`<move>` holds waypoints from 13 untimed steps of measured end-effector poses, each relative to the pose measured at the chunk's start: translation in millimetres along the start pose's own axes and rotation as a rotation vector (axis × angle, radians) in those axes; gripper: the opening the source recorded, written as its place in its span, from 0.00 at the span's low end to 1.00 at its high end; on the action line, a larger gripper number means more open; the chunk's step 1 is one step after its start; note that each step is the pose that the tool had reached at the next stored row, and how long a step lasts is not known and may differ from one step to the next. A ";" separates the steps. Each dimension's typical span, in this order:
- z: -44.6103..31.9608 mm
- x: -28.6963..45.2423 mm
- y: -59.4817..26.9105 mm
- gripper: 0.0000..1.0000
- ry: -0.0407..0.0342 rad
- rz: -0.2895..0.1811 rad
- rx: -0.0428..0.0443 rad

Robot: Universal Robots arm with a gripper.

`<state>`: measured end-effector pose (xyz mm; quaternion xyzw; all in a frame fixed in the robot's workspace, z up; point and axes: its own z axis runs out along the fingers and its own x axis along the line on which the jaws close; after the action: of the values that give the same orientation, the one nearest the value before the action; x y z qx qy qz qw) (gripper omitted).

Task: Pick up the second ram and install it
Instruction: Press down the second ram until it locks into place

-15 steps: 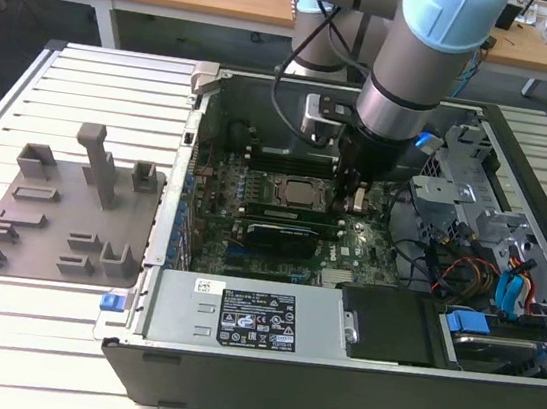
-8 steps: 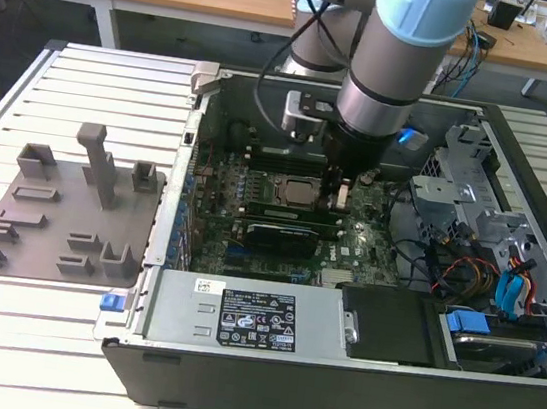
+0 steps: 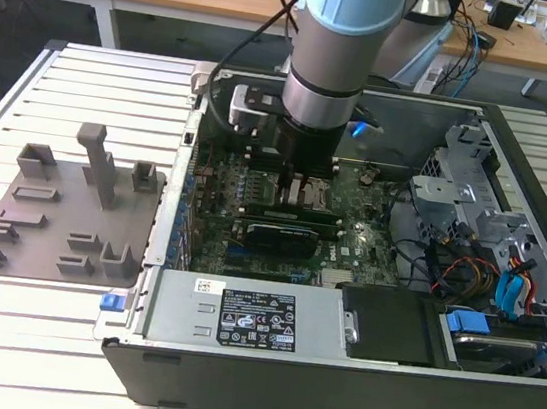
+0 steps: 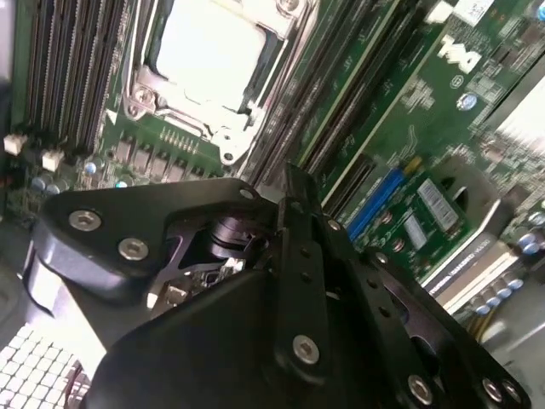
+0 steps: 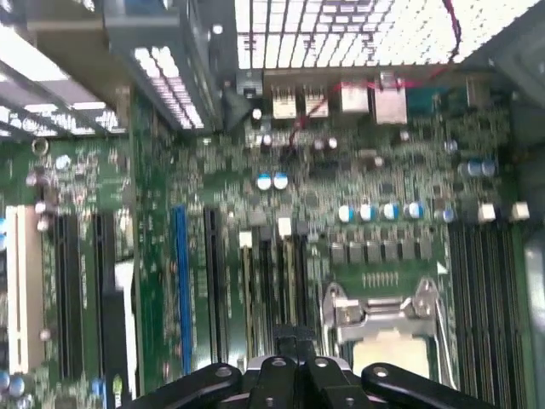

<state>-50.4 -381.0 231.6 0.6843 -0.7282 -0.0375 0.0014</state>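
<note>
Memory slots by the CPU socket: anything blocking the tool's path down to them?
Nothing visible. In the first wrist view the tool hangs just above the memory slots beside the CPU socket; no cable crosses them. Whether it holds the ram is unclear.

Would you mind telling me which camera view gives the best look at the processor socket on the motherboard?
The second wrist view: the processor socket appears large, with its metal frame and pale lid plain. The first wrist view catches only part of it above the gripper. In the exterior view the arm mostly covers it.
</note>
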 end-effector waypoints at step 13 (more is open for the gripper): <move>-32.5 -1.6 0.5 0.10 -0.0137 -0.001 -0.0010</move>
<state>-49.0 -381.1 264.1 0.6843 -0.7280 -0.0426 -0.0033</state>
